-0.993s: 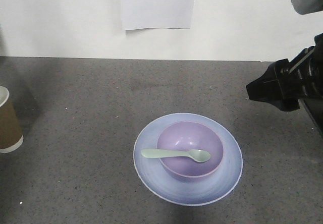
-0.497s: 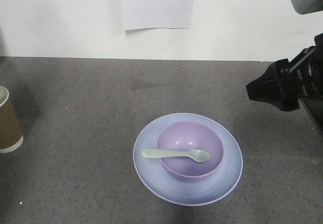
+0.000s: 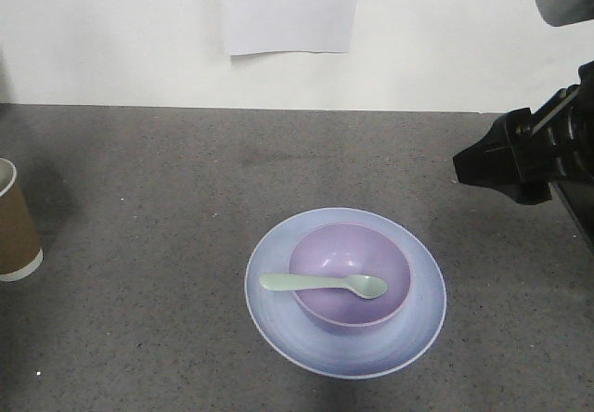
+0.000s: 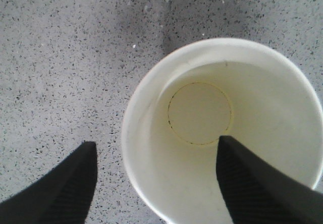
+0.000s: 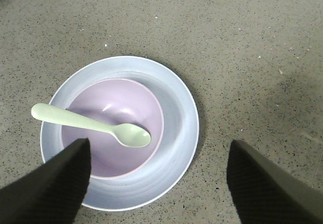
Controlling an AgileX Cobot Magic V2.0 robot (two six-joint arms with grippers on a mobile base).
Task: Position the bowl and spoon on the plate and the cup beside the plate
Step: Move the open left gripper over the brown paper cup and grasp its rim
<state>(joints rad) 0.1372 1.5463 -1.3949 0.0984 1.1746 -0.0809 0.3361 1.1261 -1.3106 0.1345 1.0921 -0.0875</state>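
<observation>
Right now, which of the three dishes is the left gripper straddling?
The cup: left gripper has one finger inside it, one outside. The bowl and plate sit apart from the cup.

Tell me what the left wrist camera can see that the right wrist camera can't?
Only the left wrist view shows the cup: you look straight down into its white inside, with one finger of the open left gripper inside the rim and one outside. Only the right wrist view shows the plate, the bowl on it and the spoon resting in the bowl, below the open right gripper. Both show two dark fingers and the speckled grey tabletop.
</observation>
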